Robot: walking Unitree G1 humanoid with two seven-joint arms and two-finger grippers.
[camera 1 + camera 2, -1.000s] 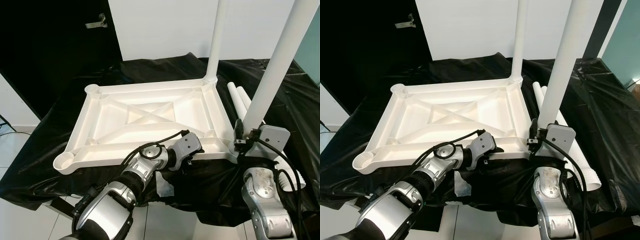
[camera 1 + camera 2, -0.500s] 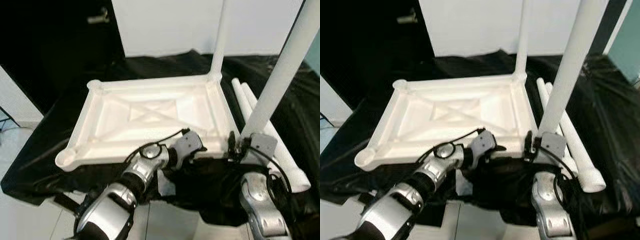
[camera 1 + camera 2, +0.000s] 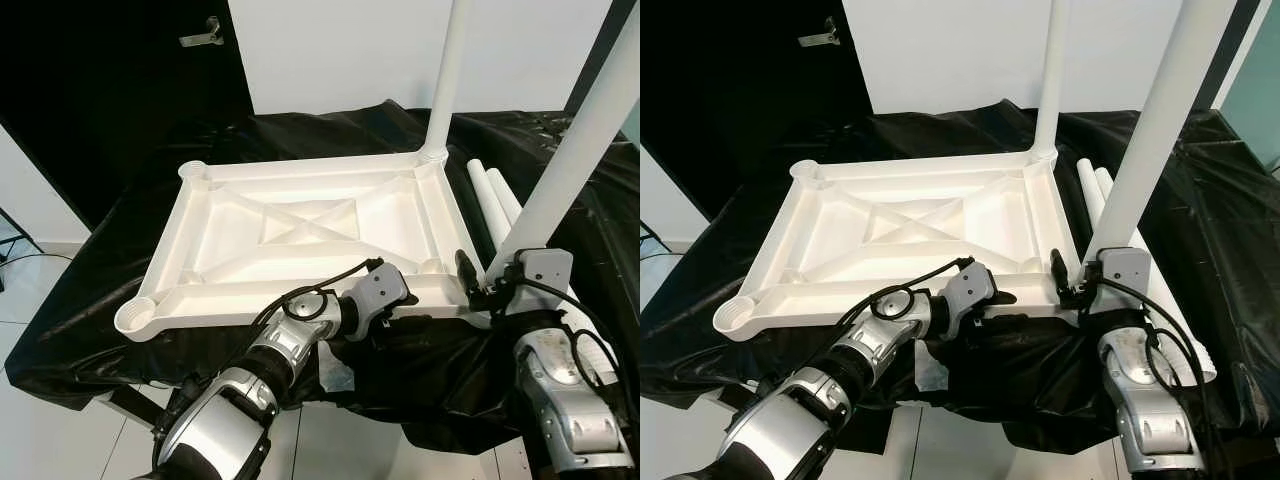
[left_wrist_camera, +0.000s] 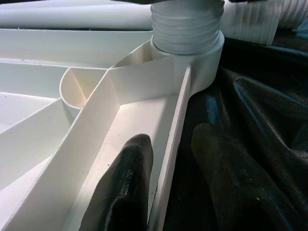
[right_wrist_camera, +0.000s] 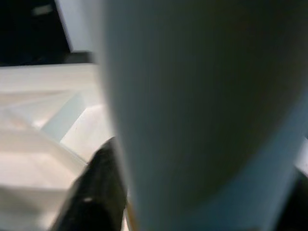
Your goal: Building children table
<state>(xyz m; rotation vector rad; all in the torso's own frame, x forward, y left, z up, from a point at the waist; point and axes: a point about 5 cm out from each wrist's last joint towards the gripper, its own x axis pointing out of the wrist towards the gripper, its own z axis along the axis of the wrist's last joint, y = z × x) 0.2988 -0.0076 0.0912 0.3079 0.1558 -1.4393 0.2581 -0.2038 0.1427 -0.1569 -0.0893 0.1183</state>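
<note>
The white table top (image 3: 300, 225) lies upside down on a black-draped surface. One white leg (image 3: 447, 80) stands upright in its far right corner. A second leg (image 3: 570, 150) rises, leaning a little, from the near right corner socket (image 4: 187, 29). My right gripper (image 3: 480, 283) is open around this second leg just above the socket, and one finger (image 5: 96, 192) shows beside the blurred tube. My left gripper (image 4: 168, 187) straddles the near rim (image 3: 290, 290), one finger inside and one outside, open.
Two spare white legs (image 3: 495, 195) lie on the black sheet right of the table top. The far left socket (image 3: 192, 171) and near left socket (image 3: 133, 319) stand open. A dark doorway is at the back left, a white wall behind, and pale floor lies below.
The head view shook and shifted a little. My right gripper has opened and turned around the second leg, and the table top and legs stand as before.
</note>
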